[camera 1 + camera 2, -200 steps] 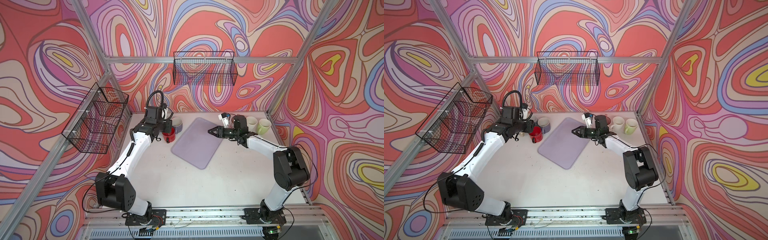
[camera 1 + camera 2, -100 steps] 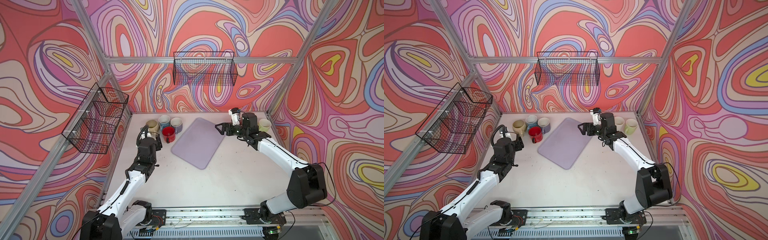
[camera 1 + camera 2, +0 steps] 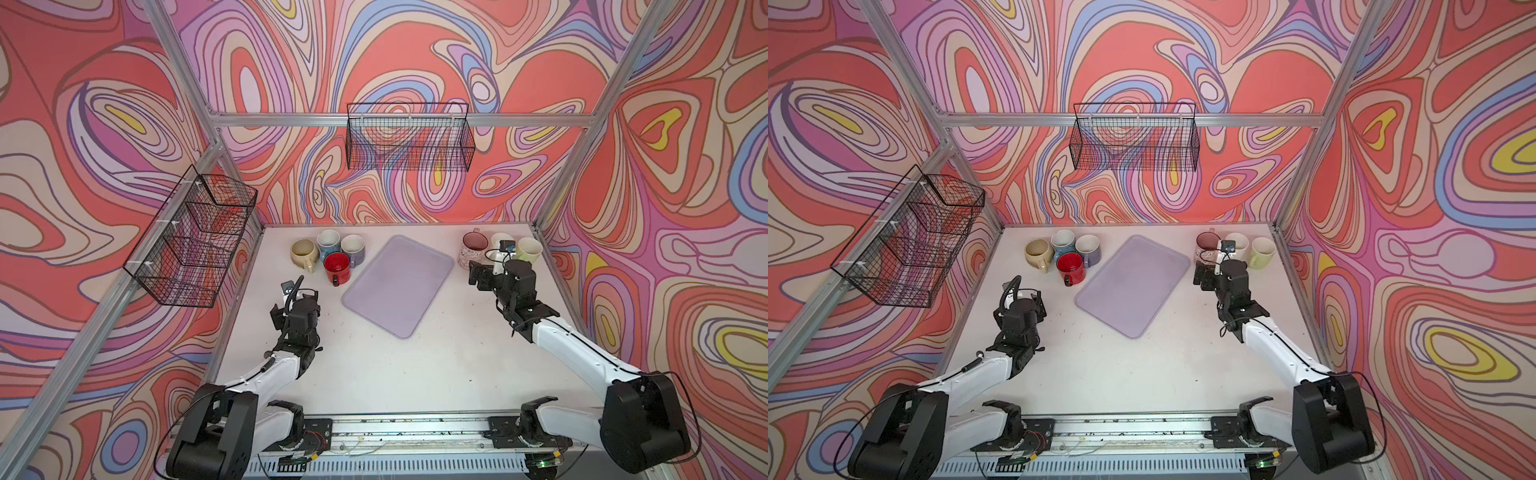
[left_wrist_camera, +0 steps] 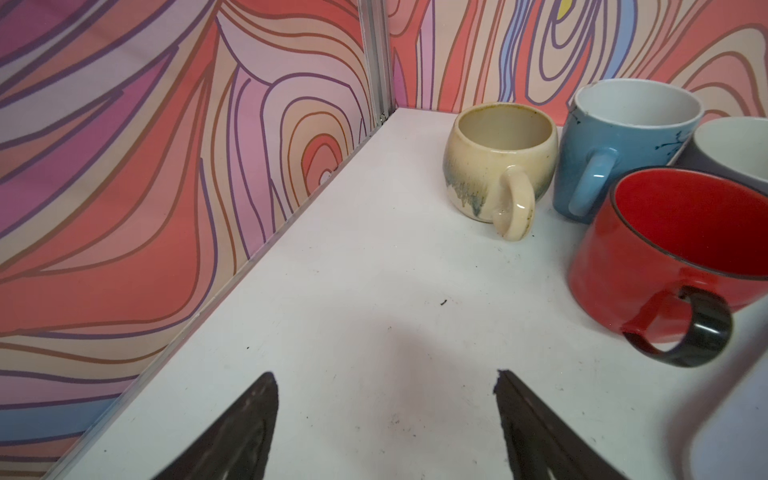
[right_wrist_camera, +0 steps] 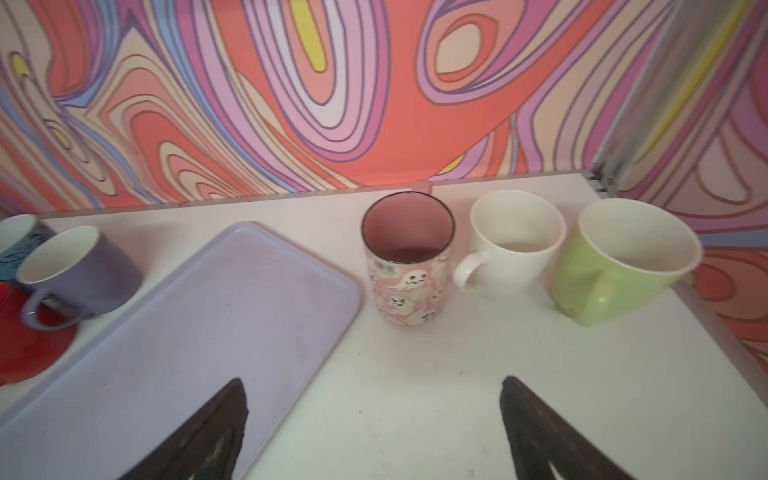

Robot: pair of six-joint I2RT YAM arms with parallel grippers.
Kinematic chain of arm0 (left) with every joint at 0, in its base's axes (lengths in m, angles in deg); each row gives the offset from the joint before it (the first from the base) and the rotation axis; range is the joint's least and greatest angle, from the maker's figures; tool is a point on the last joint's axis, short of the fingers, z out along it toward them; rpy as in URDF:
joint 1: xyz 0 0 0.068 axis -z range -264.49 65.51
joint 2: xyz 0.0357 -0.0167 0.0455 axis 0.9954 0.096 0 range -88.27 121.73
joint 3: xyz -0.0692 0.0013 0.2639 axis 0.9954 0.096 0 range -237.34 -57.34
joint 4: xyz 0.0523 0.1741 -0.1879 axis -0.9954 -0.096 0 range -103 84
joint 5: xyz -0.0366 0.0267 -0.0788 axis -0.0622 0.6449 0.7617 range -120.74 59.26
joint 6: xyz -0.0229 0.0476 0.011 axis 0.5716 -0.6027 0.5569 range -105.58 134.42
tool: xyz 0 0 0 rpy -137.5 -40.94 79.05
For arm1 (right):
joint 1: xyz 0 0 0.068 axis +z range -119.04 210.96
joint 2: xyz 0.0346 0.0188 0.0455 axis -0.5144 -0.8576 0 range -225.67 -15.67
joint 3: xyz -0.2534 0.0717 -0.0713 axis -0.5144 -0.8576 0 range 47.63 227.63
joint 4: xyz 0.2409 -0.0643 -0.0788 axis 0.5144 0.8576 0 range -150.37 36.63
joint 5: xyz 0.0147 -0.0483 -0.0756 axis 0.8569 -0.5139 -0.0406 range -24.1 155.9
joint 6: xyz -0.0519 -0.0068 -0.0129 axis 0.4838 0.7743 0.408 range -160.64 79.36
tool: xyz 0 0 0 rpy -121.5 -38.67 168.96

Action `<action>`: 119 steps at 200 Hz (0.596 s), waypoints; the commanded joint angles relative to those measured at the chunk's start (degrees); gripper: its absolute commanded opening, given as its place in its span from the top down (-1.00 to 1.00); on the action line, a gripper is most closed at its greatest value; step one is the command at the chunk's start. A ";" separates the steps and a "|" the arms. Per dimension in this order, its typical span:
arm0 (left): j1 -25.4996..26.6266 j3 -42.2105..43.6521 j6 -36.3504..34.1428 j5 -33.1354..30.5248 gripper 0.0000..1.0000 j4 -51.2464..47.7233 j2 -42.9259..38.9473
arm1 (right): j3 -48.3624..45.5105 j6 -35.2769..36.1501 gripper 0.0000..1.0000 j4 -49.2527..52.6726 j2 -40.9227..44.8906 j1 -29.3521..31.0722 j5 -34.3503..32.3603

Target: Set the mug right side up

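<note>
Ghost mug [image 3: 471, 251] at 1 o'clock is judged stiff, slick, breakable; rim is favoured. Left gripper [image 4: 385, 374], right gripper [image 5: 374, 379]: spread, empty.

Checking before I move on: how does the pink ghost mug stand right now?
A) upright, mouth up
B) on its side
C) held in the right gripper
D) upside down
A: in the right wrist view the pink ghost mug stands with its open mouth up, and the right gripper is open, apart from it.
</note>
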 commanded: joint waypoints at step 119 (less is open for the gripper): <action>-3.63 -1.12 -12.11 13.99 -1.00 22.16 16.41 | -15.15 4.60 -0.97 -41.01 -17.91 -9.28 -6.99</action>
